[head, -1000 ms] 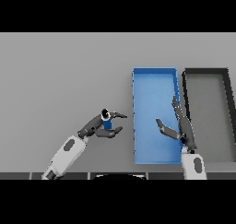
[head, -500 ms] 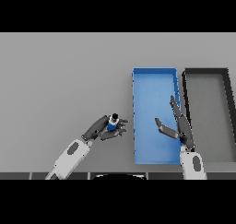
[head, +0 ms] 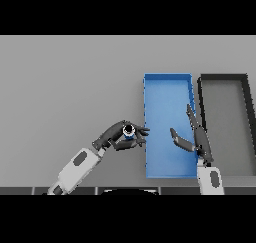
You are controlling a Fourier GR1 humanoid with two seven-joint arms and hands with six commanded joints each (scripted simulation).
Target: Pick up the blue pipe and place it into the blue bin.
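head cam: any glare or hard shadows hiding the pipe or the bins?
Head view: flat, even light on the grey table, no glare. Blue bin and dark bin show only soft shading inside their walls. The left hand curls round the blue pipe, covering most of it; the right hand hangs open over the blue bin.

Left hand (head: 116, 137) carried blue pipe (head: 128, 132) rightward, now just left of blue bin (head: 167, 81).

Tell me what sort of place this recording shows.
Probably a bare sorting workstation: a plain grey table with a blue bin and a dark bin side by side, and the left robot hand holding a blue pipe.
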